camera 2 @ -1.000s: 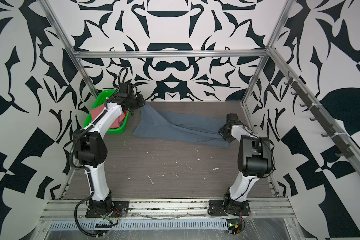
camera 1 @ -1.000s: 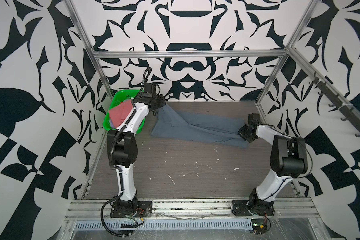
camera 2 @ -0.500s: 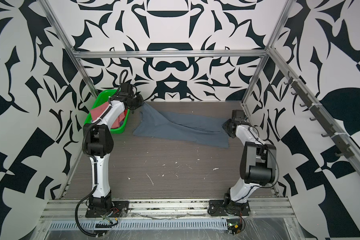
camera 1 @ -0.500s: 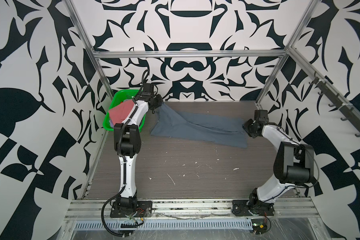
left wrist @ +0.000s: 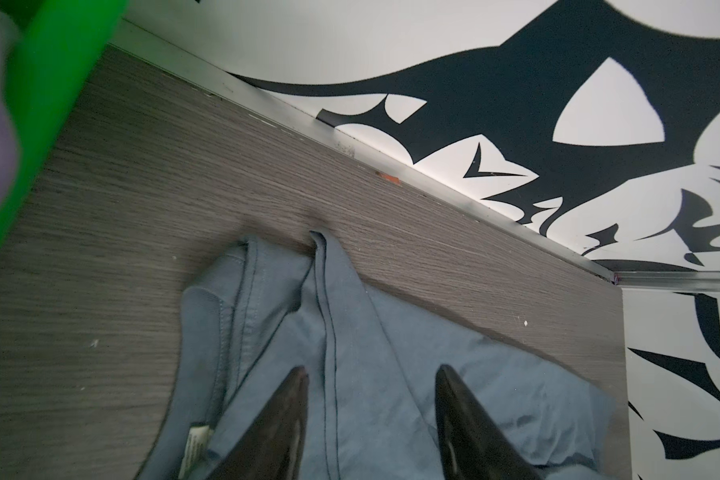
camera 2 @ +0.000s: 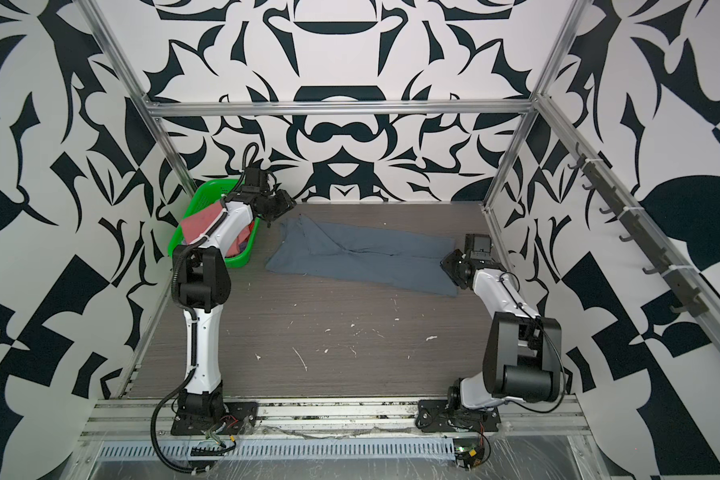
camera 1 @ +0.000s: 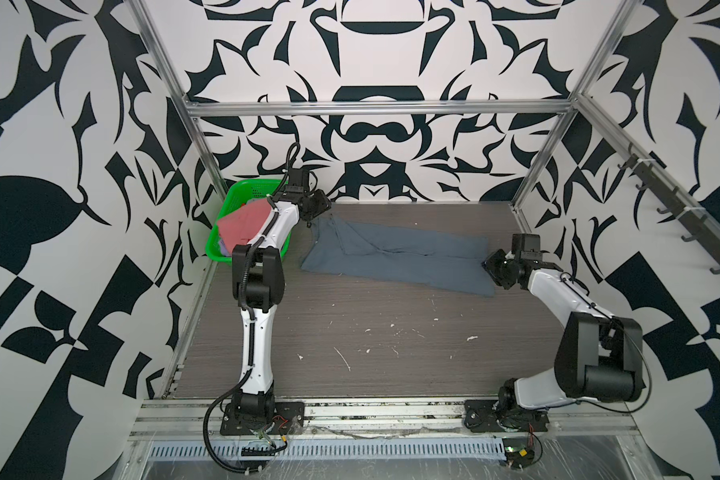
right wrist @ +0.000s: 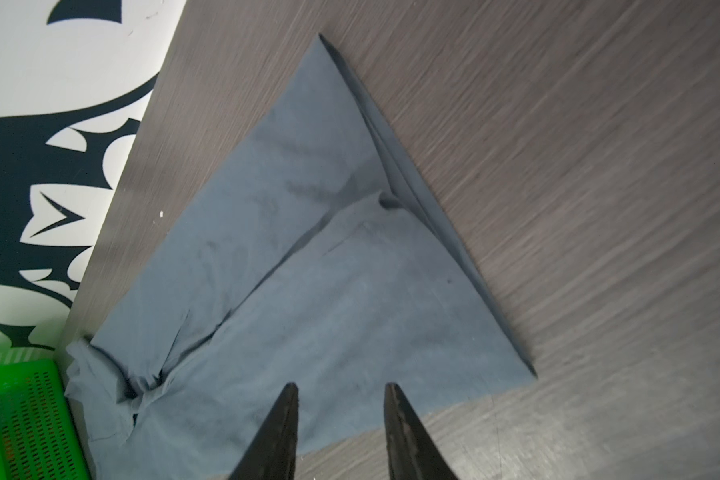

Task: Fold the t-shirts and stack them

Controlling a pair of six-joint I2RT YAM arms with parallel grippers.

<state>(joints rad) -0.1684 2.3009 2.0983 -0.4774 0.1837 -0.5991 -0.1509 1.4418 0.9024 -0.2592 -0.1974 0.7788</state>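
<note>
You see the blue-grey t-shirt (camera 1: 395, 259) lying flat on the far part of the table (camera 1: 391, 332), just beside the green basket (camera 1: 252, 183) of other shirts (camera 1: 244, 224), left gripper (left wrist: 371, 369) spread over its basket end, right gripper (right wrist: 339, 386) spread over its opposite end.

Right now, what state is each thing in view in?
Blue-grey t-shirt: lying on the table, partly folded lengthwise, not gripped.
Green basket: upright, holding other shirts.
Red t-shirt: piled in the basket.
Left tool: open above the blue-grey shirt's collar end.
Right tool: open above its opposite end.
</note>
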